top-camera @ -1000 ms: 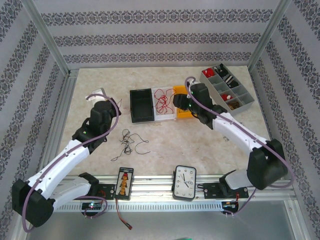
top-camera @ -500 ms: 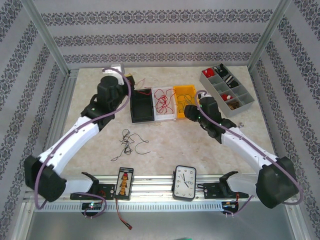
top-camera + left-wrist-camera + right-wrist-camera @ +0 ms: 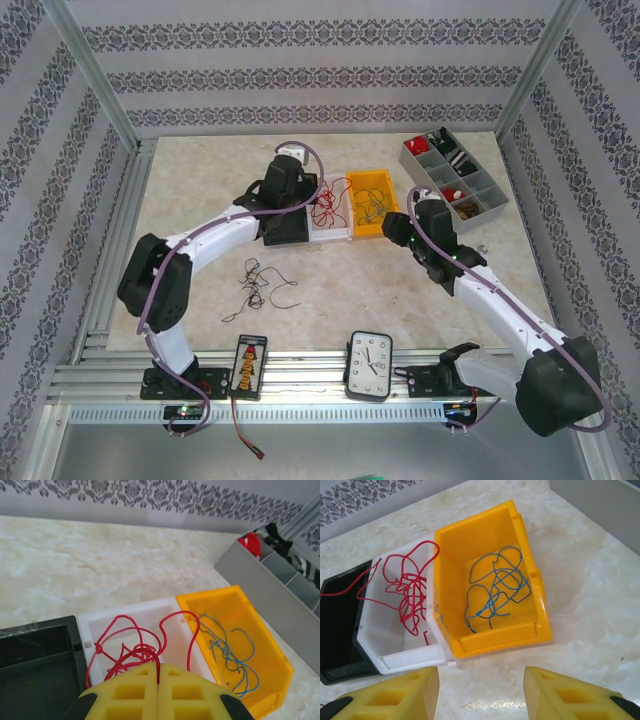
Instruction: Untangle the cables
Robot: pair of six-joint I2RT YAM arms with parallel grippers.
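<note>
- Since we work from the near edge outward, where do we meet the first cable, and how will it handle?
- On the bare tabletop (image 3: 330,295): the dark cable (image 3: 258,285) lies there in a loose squiggle, by itself. We judge it nearly weightless, limp yet springy, and apt to snag. Pinch one free end, not the bunch.
- And beyond it?
- The right hand (image 3: 480,676) hovers spread and empty before the yellow bin (image 3: 495,632), which holds the blue cable (image 3: 492,597). Next to it, the red cable (image 3: 415,600) lies in the white bin (image 3: 405,652). Above it the left hand (image 3: 158,669) is pressed together, and we cannot tell that any strand is pinched.
</note>
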